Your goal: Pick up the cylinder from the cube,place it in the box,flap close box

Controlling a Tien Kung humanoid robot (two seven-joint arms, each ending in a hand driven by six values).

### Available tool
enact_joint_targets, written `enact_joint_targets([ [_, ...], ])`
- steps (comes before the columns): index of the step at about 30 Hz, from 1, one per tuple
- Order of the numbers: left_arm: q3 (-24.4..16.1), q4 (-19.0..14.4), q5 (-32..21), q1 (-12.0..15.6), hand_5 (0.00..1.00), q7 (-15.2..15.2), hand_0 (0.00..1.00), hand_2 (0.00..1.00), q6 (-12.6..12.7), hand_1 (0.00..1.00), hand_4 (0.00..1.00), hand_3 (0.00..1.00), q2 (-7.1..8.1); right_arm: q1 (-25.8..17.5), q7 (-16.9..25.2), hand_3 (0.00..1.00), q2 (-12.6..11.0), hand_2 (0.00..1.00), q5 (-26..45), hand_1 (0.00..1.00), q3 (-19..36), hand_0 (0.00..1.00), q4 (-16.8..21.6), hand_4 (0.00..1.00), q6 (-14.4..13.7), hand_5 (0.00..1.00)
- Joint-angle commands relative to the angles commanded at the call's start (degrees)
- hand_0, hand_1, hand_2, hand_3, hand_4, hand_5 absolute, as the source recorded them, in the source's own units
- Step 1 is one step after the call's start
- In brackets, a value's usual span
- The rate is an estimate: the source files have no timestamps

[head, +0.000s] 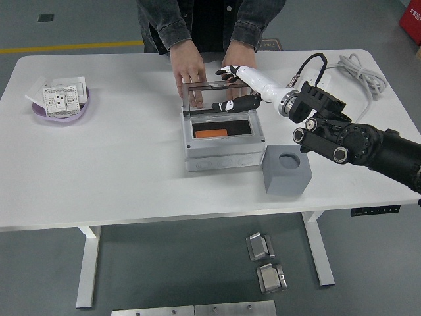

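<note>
Orange cylinder (211, 133) lies inside the open grey box (223, 153), toward its left side; you can see the clear lid (217, 96) tilted up at the box's far edge; your right hand (238, 89) reaches in from the right, wrist stretched long and low, fingers spread loosely against the lid's right part, gripping nothing; a person's hands (189, 69) rest on the lid's far side; just right of the box stands the grey cube (287, 169) on the table (118, 171).
</note>
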Motion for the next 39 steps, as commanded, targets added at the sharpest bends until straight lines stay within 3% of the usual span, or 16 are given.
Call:
enact_joint_targets([
  [13,-0.8,0.0,0.3,0.4,0.255,0.0,0.622,0.598,0.0,0.641,0.653,0.627,-0.03,-2.6,-2.8,0.898,-3.2,0.842,-10.4,0.808,3.6,0.878,9.5,0.887,-1.1,0.461],
  [23,-1.2,0.0,0.3,0.6,0.254,0.0,0.622,0.598,0.0,0.641,0.653,0.627,-0.11,-4.8,-4.2,0.898,-4.9,0.843,-13.9,0.8,4.6,0.857,13.9,0.886,-1.1,0.467],
  [32,-1.5,0.1,0.2,1.1,0.255,0.0,0.622,0.599,0.1,0.64,0.653,0.627,-0.19,-8.1,-7.3,0.907,-7.6,0.85,-19.6,0.812,8.0,0.843,19.9,0.882,0.1,0.471],
  [39,-1.2,0.3,-0.2,1.6,0.254,0.0,0.622,0.599,0.2,0.641,0.653,0.628,0.0,-9.9,-9.2,0.911,-8.2,0.853,-22.6,0.809,10.9,0.84,23.2,0.879,1.4,0.475],
])
